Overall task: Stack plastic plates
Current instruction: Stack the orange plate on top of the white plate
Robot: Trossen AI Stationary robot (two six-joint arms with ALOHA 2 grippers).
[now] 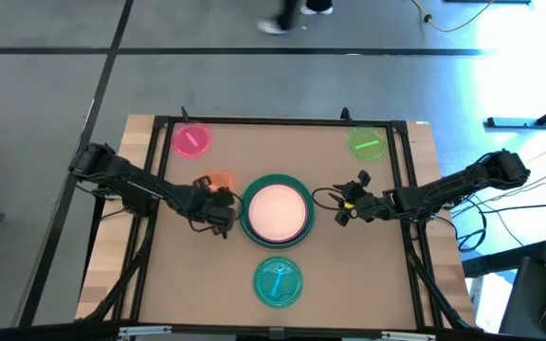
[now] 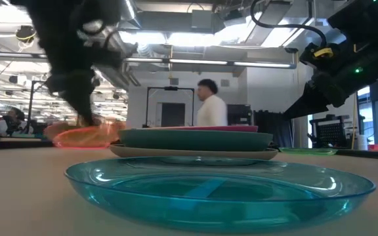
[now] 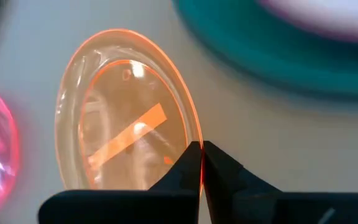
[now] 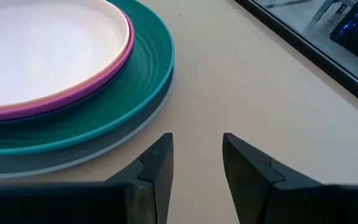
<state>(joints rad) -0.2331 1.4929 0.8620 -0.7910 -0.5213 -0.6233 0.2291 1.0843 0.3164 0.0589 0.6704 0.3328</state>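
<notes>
A stack of plates [image 1: 276,210] stands mid-table: pale pink on top, then magenta, navy, teal, grey at the bottom [image 4: 73,68]. A small orange plate [image 3: 126,115] sits left of the stack, [image 1: 218,180]. My left gripper [image 1: 218,210] is at it, shut on its rim. A small pink plate [image 1: 191,139] lies far left, a green one [image 1: 367,144] far right, a light blue one [image 1: 279,282] near the front edge. My right gripper [image 4: 196,155] hovers open just right of the stack, touching nothing. My left gripper pinches the orange plate's rim [image 3: 199,163] on the side nearest the wrist, between its two fingertips [image 3: 188,165]. In the low view the plate [image 2: 84,136] looks tilted, its held side raised; whether its far edge rests on the table I cannot tell.
A black frame [image 1: 282,121] runs around the table's edges. A person [image 2: 210,105] stands in the room beyond the table. Bare tabletop lies between the stack and the green plate.
</notes>
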